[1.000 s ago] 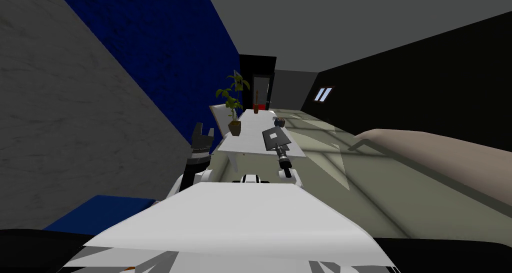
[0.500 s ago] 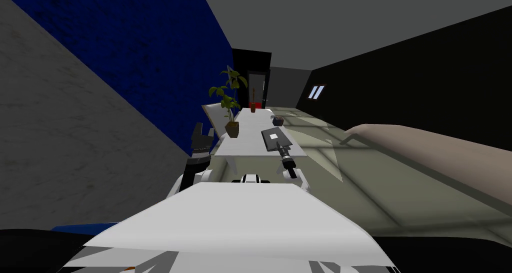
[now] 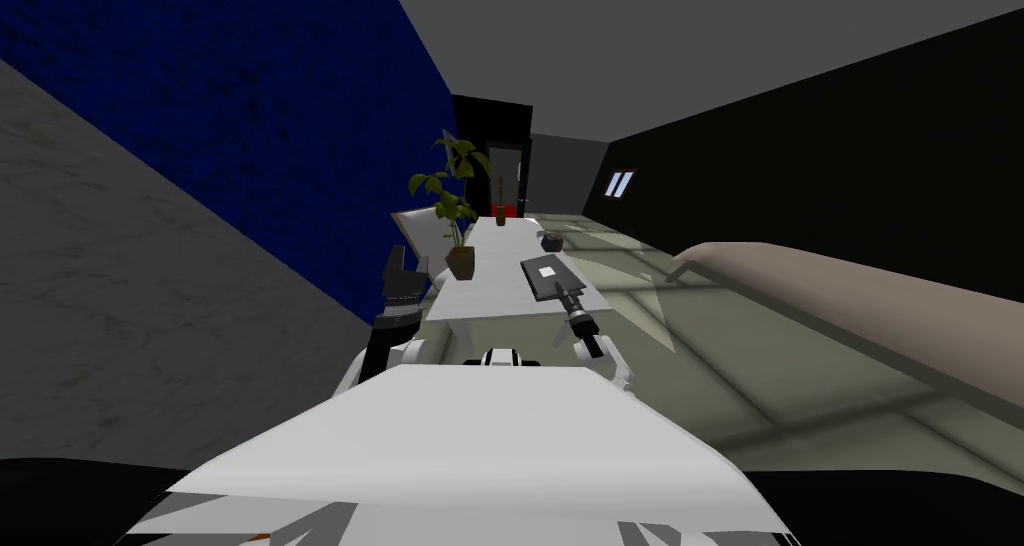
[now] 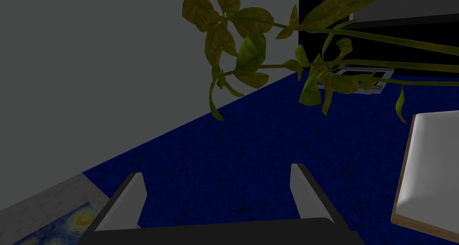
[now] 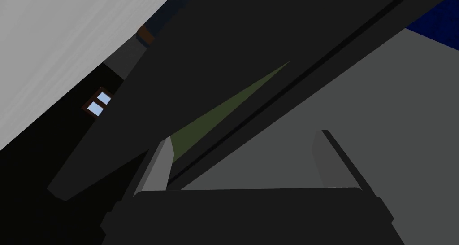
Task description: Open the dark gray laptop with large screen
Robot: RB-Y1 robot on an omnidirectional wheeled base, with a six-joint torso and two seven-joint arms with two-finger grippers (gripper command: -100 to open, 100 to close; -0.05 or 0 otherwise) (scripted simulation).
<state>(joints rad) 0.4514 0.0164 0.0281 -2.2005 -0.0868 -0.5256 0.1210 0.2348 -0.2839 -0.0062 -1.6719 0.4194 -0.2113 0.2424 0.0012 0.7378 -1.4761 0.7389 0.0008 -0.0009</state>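
Your head camera has swung since a second ago, so the long white tabletop now sits slightly further left. One dark grey laptop, with a plain white square on its lid, lies by the tabletop's right edge. Your right gripper is at the laptop's near corner, fingers spread. Your left gripper is raised near one leafy potted plant, fingers spread too.
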